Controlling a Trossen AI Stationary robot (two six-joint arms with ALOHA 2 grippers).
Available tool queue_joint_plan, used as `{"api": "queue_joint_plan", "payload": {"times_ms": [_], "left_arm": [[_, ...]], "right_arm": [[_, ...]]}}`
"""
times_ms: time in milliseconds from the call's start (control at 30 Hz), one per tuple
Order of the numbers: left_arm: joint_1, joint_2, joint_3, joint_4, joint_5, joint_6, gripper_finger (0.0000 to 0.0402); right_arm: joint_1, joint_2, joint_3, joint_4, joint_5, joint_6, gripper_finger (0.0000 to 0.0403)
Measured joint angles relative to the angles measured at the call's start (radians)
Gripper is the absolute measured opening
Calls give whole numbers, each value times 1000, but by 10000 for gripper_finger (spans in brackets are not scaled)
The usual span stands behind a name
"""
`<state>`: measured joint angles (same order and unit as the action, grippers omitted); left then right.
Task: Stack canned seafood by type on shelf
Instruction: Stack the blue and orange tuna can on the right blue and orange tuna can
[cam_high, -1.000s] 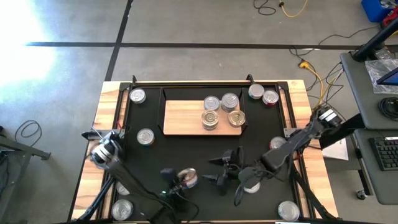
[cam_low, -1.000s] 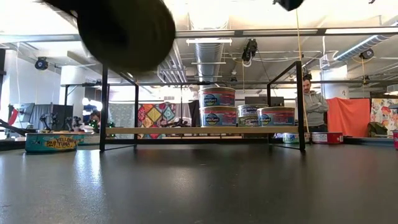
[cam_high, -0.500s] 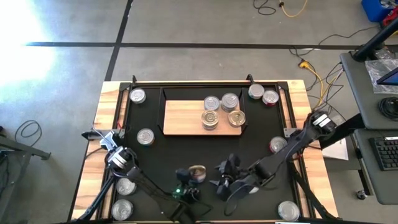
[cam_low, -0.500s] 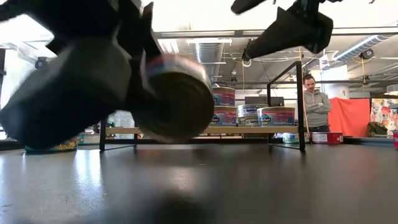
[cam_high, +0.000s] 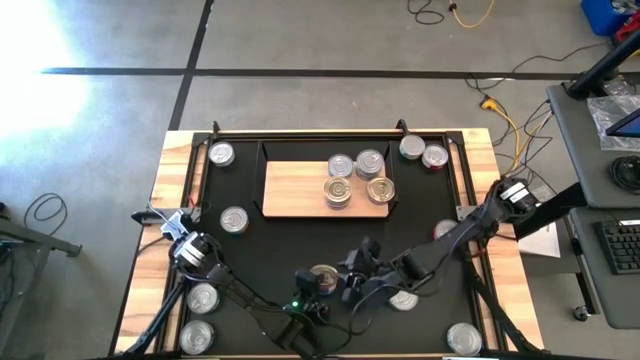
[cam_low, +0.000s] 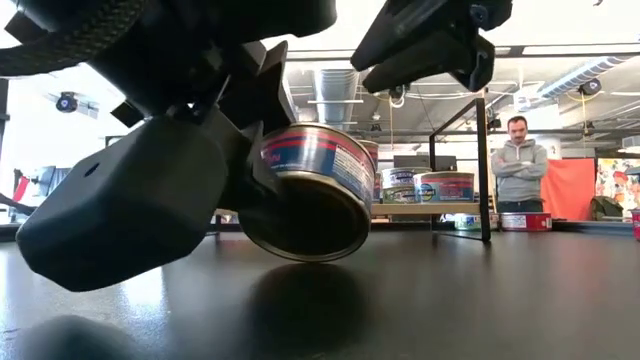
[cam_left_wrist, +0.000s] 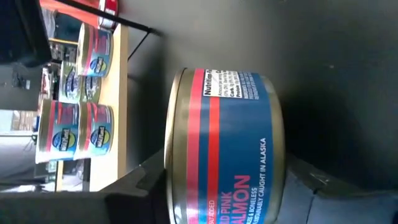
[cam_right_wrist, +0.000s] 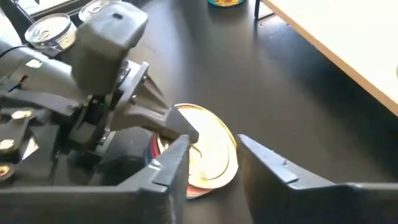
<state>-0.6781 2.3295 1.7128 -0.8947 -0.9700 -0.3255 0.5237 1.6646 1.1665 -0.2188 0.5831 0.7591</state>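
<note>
Left gripper (cam_high: 312, 284) clamped on a pink salmon tin (cam_high: 323, 274), pads pressed to its flat faces. Holds it near the front middle of the black mat (cam_high: 250, 262), well apart from the shelf (cam_high: 295, 190). From table height, tin (cam_low: 310, 195) tilted on edge, label toward the room, lower rim close above the mat; contact with the mat impossible to tell. From the left wrist, blue and red label (cam_left_wrist: 224, 149) filling the middle, shelf stacks farther off.

Right gripper (cam_high: 352, 283) just beside the same tin, reaching in from the right. Fingers (cam_right_wrist: 171, 165) apart, one to each side of the gold lid (cam_right_wrist: 208, 152), not closed on it.

On the shelf, four spots of tins toward its right half: two at the back (cam_high: 355, 164), two at the front (cam_high: 358, 190). Still loose on the mat: one at the back left (cam_high: 221, 154), one left of the shelf (cam_high: 234, 220), two at the back right (cam_high: 422, 152), two at the front left (cam_high: 200, 315), two by the right arm (cam_high: 403, 298), one at the front right (cam_high: 463, 337).

Beyond the table, a person (cam_low: 517, 170) standing with arms folded.
</note>
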Motion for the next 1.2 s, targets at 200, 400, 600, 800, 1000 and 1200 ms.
{"api": "queue_joint_plan", "payload": {"times_ms": [200,400,600,800,1000,1200], "left_arm": [[4,-3,-30,114,78,35,201],[10,0,-31,155,160,37,276],[13,1,-35,157,192,29,279],[13,-16,-35,121,200,-43,278],[-4,-69,-41,46,257,-84,279],[-15,-136,-54,-77,325,-131,279]], "right_arm": [[-36,12,-11,3,-131,-100,63],[-71,83,-12,118,-293,-182,24],[-73,157,-8,121,-360,-184,10],[-73,193,-3,104,-392,-173,9],[-75,182,20,10,-389,-168,9],[-74,165,97,-158,-410,-182,9]]}}
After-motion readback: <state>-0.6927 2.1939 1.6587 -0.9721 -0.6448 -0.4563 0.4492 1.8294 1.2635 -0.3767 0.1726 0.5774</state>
